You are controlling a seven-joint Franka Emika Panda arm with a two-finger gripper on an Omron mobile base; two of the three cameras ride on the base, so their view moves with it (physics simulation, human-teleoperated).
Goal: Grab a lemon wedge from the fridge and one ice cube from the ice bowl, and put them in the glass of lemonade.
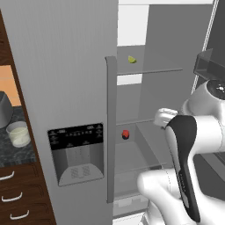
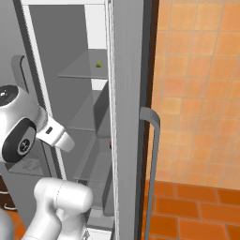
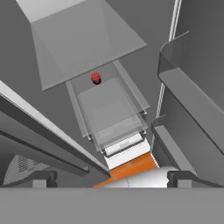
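While the fridge [image 1: 66,88] gapes, lemon wedge [image 1: 132,59] sits near shelf edge.

A small red item [image 1: 125,134] sits on a glass shelf [image 1: 132,151]. Left of it – a dark speckled counter [image 1: 15,151], wood drawers [image 1: 17,193] below; orange tile floor [image 2: 197,206].

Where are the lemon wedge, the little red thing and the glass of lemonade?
lemon wedge [image 1: 132,59], left base view, its middle, on the upper fridge shelf.
red thing [image 1: 126,134], left base view, its middle, lower shelf.
glass of lemonade [image 1: 18,134], left base view, its side.
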